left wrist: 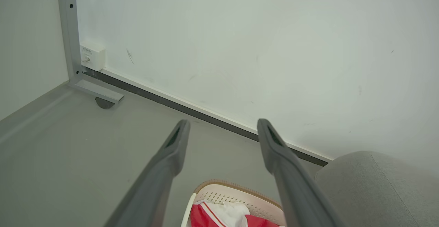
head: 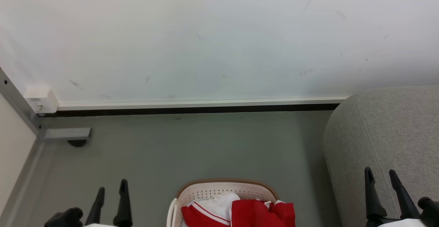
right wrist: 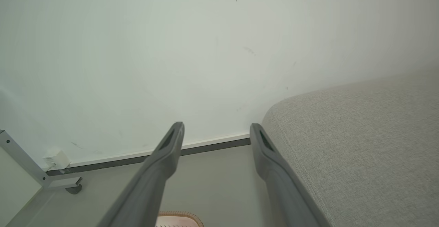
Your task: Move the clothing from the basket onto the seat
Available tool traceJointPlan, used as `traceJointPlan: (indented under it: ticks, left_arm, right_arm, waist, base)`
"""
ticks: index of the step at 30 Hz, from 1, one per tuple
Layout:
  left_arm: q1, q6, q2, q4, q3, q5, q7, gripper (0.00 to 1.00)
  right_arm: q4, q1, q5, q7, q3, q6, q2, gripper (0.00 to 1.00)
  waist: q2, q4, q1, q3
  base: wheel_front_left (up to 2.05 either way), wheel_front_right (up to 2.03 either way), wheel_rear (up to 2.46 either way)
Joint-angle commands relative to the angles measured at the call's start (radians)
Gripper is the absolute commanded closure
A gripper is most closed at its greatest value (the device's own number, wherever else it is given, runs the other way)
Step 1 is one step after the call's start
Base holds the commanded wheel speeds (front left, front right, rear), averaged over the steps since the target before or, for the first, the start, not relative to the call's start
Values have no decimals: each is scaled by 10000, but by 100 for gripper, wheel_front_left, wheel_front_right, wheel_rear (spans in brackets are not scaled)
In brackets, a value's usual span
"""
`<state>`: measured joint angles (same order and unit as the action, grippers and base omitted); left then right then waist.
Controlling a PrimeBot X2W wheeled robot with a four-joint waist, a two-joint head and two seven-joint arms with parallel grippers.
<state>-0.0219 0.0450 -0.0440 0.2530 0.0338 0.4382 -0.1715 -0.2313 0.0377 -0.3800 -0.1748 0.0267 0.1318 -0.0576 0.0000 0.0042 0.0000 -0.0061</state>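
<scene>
Head view: parted, empty left gripper (head: 113, 184) and right gripper (head: 380, 170) either side of clothing (head: 253, 211) heaped in the basket (head: 226, 180), near the seat (head: 387, 127); risk of dragging the basket up or shedding a garment short through shallow pinching.

A white wall (head: 219, 38) meets a grey floor (head: 192, 144), with a dark strip (head: 192, 109) between. A metal post (head: 19, 100) and white box (head: 41, 100) stand left.

Bright, even, soft-shadowed, sharp light.
</scene>
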Motion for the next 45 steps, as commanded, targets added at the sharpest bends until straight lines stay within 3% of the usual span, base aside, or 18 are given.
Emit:
traceJointPlan:
  ticks: [1, 24, 45]
  left_arm:
    - [25, 36, -85, -41, 41, -334, -129, 0]
    - [247, -27, -93, -235, 141, -2398, -638, 0]
    - [380, 30, -95, 80, 59, -3351, -936, 0]
  right_arm:
    - [-17, -26, 178, -91, 82, -14, -11, 0]
    - [-746, 54, 1200, -579, 137, -17, 34, 0]
    - [-1053, 54, 1759, -913, -33, -21, 54, 0]
  waist:
    - [0, -4, 0, -6]
    - [0, -23, 0, -39]
    - [0, 32, 0, -62]
  base:
    - [0, 0, 0]
    - [0, 0, 0]
    - [0, 0, 0]
